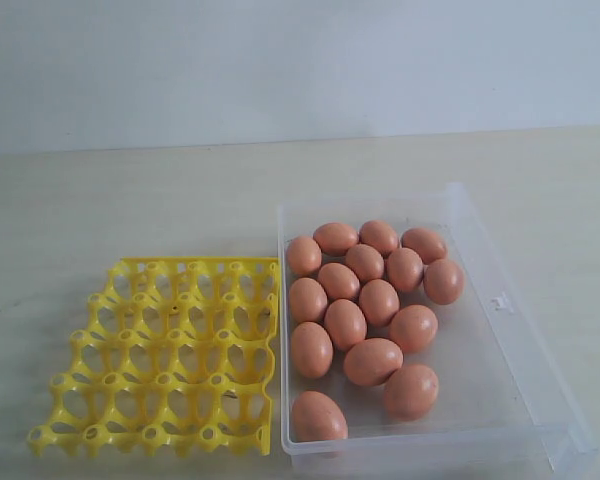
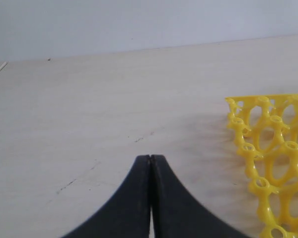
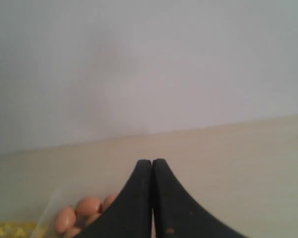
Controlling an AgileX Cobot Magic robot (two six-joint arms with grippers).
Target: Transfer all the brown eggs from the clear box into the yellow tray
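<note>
Left gripper (image 2: 150,157), right gripper (image 3: 152,161): fingers pressed together, empty | yellow tray (image 1: 274,380): no eggs, just beside clear box (image 1: 485,365) | brown eggs (image 1: 345,323): all boxed, clustered touching | Risk: crowded neighbours block finger entry and roll; smooth shells may slip.

Open desk (image 1: 180,195) lies far behind the yellow tray (image 1: 180,267); brown eggs (image 1: 345,323) crowd the clear box (image 1: 500,345), leaving its right strip free.

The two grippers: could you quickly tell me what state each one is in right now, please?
Left gripper: closed, holding nothing.
Right gripper: closed, holding nothing.
</note>
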